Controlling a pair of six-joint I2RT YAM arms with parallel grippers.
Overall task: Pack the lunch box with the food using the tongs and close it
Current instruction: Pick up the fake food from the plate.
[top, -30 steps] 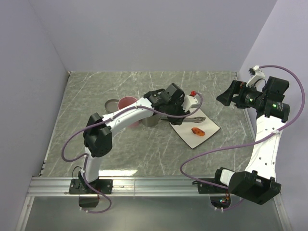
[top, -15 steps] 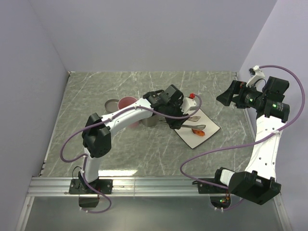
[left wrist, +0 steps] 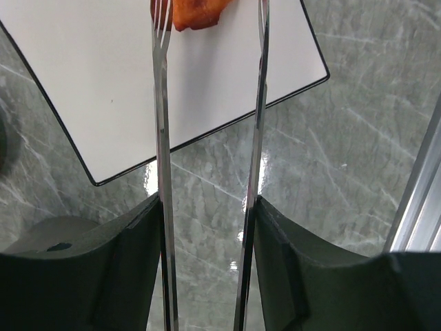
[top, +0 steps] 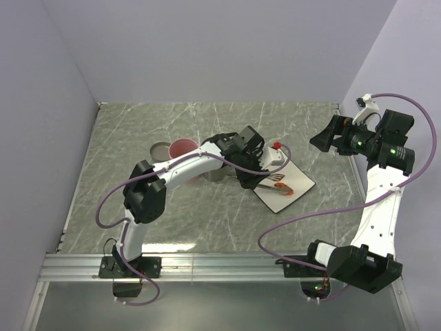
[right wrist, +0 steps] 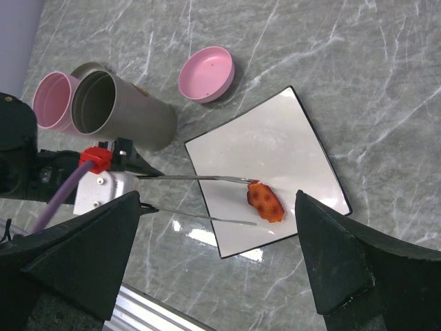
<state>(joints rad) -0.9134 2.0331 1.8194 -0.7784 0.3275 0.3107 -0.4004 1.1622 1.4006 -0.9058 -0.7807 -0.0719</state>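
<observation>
Left gripper [left wrist: 207,215] holds tongs [left wrist: 160,103] | grey marble table [top: 138,131] | lilac walls [top: 207,48]

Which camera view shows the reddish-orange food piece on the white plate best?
Right wrist: the whole food piece lies in plain sight on the white plate, with the tongs at one end. Left wrist crops it at the frame's top edge; top external shows it only small, beside the tong tips.
</observation>
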